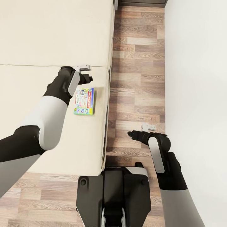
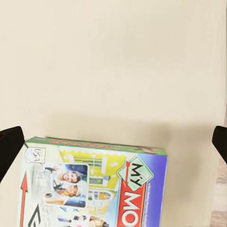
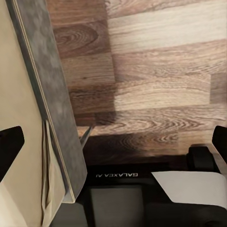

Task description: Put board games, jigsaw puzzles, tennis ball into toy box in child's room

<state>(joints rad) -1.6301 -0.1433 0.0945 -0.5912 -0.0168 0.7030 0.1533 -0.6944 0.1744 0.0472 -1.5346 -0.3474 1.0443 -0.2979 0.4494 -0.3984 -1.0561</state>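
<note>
One of the board games point(image 1: 84, 101), a flat printed box with a green edge and a blue panel, lies on the beige bed point(image 1: 37, 37) close to its right edge. My left gripper point(image 1: 85, 78) hovers just above the box's far end. In the left wrist view the board game point(image 2: 94, 189) sits under the open left gripper point(image 2: 113, 144), whose dark fingertips point(image 2: 10, 147) are spread wide with nothing between them. My right gripper point(image 1: 130, 134) hangs open over the wood floor beside the bed, also empty point(image 3: 113, 144).
A strip of wood-plank floor point(image 1: 138, 63) runs between the bed and a white wall point(image 1: 195, 63). My dark base point(image 1: 113, 195) stands at the bed's near corner. The bed's grey base point(image 3: 52, 104) borders the floor. Dark furniture point(image 1: 142, 3) stands at the far end.
</note>
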